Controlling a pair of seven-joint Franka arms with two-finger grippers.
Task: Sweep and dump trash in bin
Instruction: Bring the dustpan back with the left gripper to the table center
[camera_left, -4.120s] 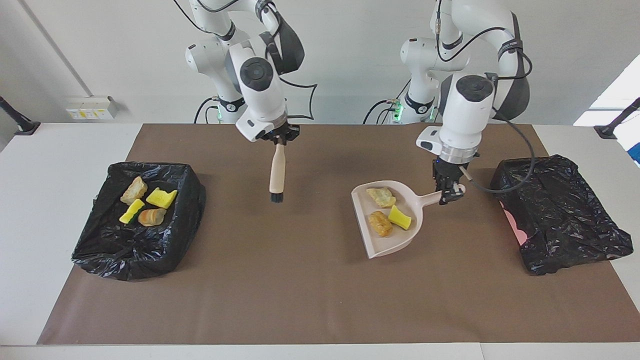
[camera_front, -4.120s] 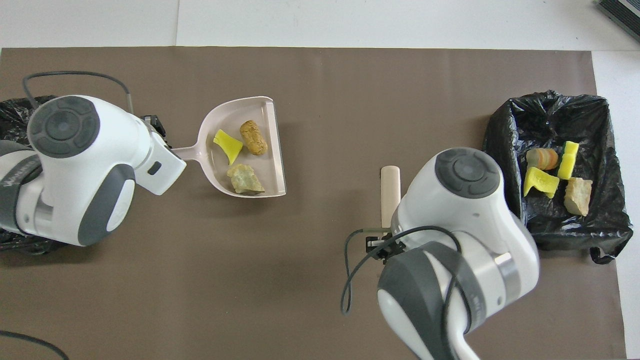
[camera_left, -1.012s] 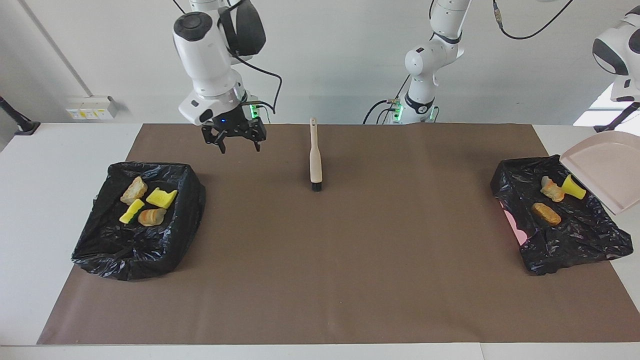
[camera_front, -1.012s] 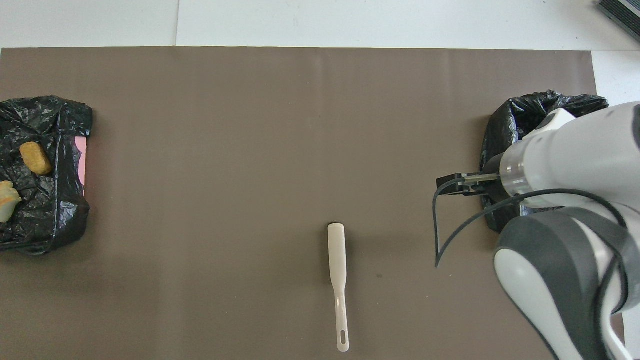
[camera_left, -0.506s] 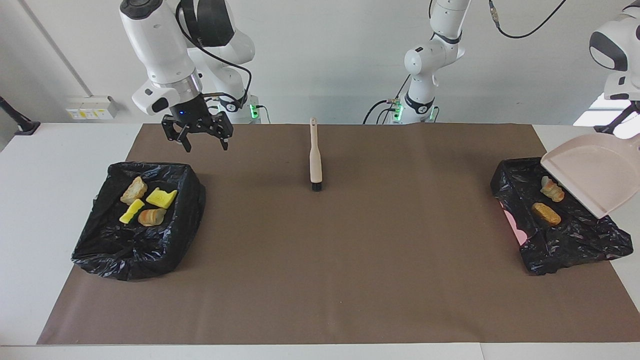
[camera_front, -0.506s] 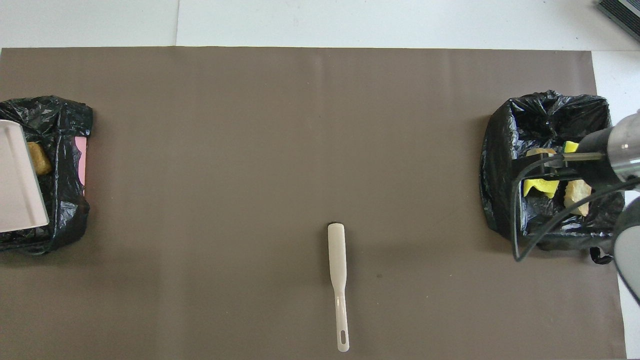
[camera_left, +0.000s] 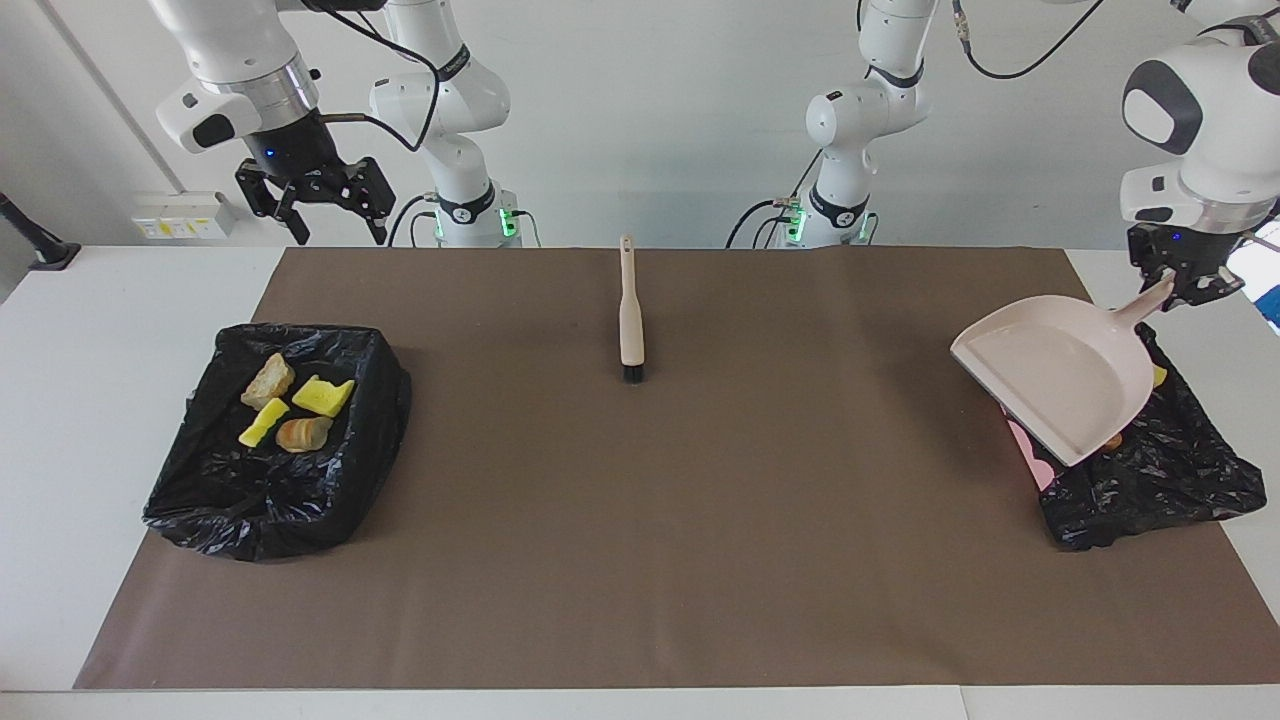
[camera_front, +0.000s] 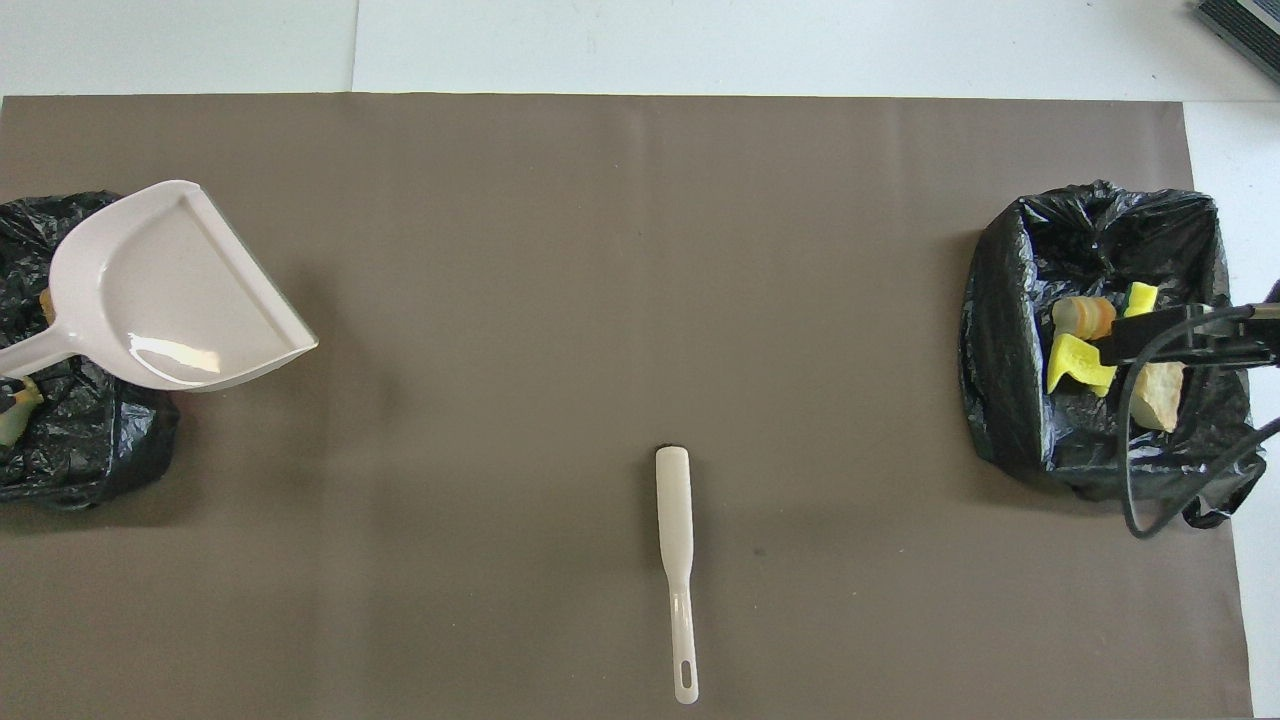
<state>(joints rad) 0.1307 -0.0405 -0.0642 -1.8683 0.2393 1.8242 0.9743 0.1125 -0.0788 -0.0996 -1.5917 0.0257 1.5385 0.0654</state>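
My left gripper (camera_left: 1188, 287) is shut on the handle of the pale pink dustpan (camera_left: 1062, 372), which hangs empty over the black-lined bin (camera_left: 1160, 475) at the left arm's end. The pan (camera_front: 170, 290) hides most of the trash in that bin; only a yellow bit (camera_left: 1158, 376) and a beige lump (camera_front: 14, 418) show. The other bin (camera_left: 270, 450), at the right arm's end, holds several pieces of trash (camera_left: 290, 408). My right gripper (camera_left: 340, 236) hangs open and empty high over that bin.
A cream brush (camera_left: 630, 320) with black bristles lies on the brown mat (camera_left: 640, 520) midway between the arms, near the robots' edge, handle toward them. In the overhead view the brush (camera_front: 676, 540) lies alone.
The left arm has carried the loaded dustpan toward its own end and emptied it into the bin there, now covering the dumped trash. The right gripper has risen and moved toward its own end.
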